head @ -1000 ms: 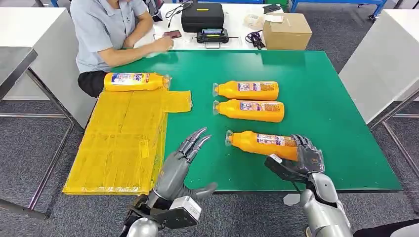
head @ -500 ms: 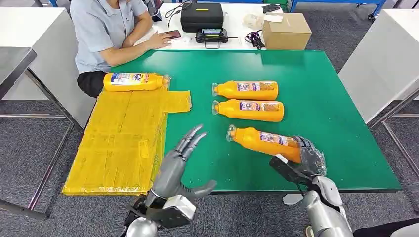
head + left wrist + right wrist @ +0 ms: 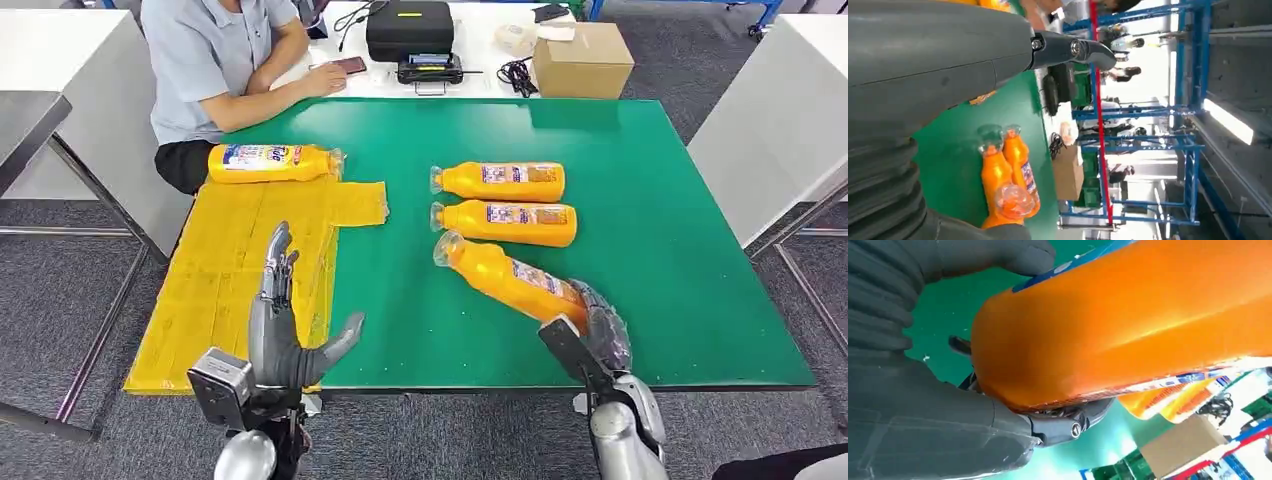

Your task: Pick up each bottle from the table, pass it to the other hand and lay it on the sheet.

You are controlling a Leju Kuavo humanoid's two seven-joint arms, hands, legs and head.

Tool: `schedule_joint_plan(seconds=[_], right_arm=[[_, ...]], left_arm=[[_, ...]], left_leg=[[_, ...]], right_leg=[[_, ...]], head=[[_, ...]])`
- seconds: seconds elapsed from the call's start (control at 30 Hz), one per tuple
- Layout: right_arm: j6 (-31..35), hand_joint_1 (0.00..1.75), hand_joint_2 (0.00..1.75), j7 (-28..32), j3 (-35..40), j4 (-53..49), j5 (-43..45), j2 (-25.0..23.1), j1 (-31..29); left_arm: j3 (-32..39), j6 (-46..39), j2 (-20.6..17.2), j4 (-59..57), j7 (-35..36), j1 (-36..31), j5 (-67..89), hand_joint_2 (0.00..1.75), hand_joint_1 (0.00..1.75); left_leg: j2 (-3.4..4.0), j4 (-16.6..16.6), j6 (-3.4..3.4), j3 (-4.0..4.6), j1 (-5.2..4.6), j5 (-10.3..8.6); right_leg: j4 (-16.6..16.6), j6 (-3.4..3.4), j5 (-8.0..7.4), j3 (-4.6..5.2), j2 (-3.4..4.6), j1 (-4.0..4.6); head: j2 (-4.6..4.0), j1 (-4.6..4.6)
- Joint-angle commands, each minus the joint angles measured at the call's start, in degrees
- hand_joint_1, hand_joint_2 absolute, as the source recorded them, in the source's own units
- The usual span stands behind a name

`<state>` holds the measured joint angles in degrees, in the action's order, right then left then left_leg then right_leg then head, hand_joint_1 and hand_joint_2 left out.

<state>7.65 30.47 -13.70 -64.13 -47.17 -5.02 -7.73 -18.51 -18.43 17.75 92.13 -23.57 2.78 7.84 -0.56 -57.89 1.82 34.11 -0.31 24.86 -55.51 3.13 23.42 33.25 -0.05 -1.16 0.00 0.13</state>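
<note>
My right hand [image 3: 598,335] grips the base of an orange bottle [image 3: 505,280] [image 3: 1128,320] at the near right of the green table [image 3: 660,230]; the bottle is lifted and slants with its cap toward the far left. Two more orange bottles [image 3: 498,181] [image 3: 504,222] lie side by side mid-table, also seen as bottles [image 3: 1008,170] in the left wrist view. A fourth bottle [image 3: 272,163] lies at the far end of the yellow sheet [image 3: 235,280]. My left hand [image 3: 282,330] is raised and open over the sheet's near right edge, holding nothing.
A person [image 3: 220,60] sits at the far left with a forearm resting on the white table behind. A black case [image 3: 410,30], a cardboard box [image 3: 580,60] and cables stand on that table. A grey table and a white one stand at the left, a white one at the right.
My right hand has lifted the near bottle and swung its cap end up and leftward. My left hand has moved left, from the green table to over the sheet's edge, fingers upright.
</note>
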Motion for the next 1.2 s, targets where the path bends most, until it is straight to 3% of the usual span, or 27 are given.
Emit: schedule_joint_plan(seconds=[0.03, 0.17, 0.4, 0.47, 0.57, 0.87, 1.2], right_arm=[[-0.14, 1.75, 1.75, 0.55, -1.12, -0.26, 1.27, -1.50, -1.57], [0.32, 1.75, 1.75, 0.79, -1.31, 0.01, 1.96, -1.32, -1.63], [-1.80, 1.75, 1.75, 1.32, 1.40, -5.48, 5.01, -4.02, -0.16], [-2.10, 1.75, 1.75, 2.35, 5.16, -7.45, 5.40, -5.17, 0.48], [-0.74, 1.75, 1.75, 2.22, 10.52, -7.66, 5.77, -6.31, 0.65], [8.01, 1.75, 1.75, 2.70, 24.24, 2.25, 10.84, -4.44, -1.01], [11.16, 1.75, 1.75, 2.58, 30.73, 4.10, 15.99, -1.95, -2.32]], left_arm=[[2.82, 2.44, 2.25, -4.67, 0.00, 0.14, -6.64, 1.75, 0.00], [2.57, 2.67, 2.16, -3.81, -0.50, 0.36, -7.57, 1.75, 0.00], [2.37, 4.53, 1.86, -8.75, 5.41, -0.93, -12.85, 1.75, 0.00], [1.75, 7.36, 1.49, -14.10, 8.68, -2.44, -18.00, 1.75, 0.00], [-0.24, 7.81, 0.93, -19.00, 8.18, -4.63, -19.02, 1.75, 0.00], [-6.44, 4.91, -2.27, -27.10, 6.77, -9.43, -29.02, 1.75, 0.00], [-9.62, 2.31, -4.10, -27.95, 5.35, -11.19, -34.96, 1.75, 0.00]], left_leg=[[0.15, 0.01, -0.10, -0.09, 0.03, 0.07], [0.10, 0.01, -0.11, -0.06, 0.05, 0.10], [0.15, 0.00, -0.11, 0.01, 0.05, 0.11], [0.09, 0.04, -0.06, 0.10, 0.01, 0.03], [0.10, 0.04, -0.07, 0.11, 0.02, 0.03], [0.14, 0.06, -0.06, 0.11, 0.05, 0.03], [0.14, 0.05, -0.10, 0.08, 0.06, 0.06]], right_leg=[[0.02, -0.13, 0.02, -0.04, 0.11, 0.04], [0.04, -0.15, 0.05, -0.03, 0.06, 0.07], [0.02, -0.14, 0.05, 0.06, 0.10, 0.07], [0.03, -0.08, 0.02, 0.18, 0.04, 0.01], [0.03, -0.09, 0.00, 0.18, 0.07, 0.03], [0.07, -0.09, -0.01, 0.18, 0.08, 0.05], [0.06, -0.14, 0.02, 0.13, 0.08, 0.07]], head=[[0.00, -0.02], [0.00, -0.02], [0.00, 0.00], [0.00, -0.02], [0.00, 0.00], [0.00, -0.02], [0.00, 0.00]])
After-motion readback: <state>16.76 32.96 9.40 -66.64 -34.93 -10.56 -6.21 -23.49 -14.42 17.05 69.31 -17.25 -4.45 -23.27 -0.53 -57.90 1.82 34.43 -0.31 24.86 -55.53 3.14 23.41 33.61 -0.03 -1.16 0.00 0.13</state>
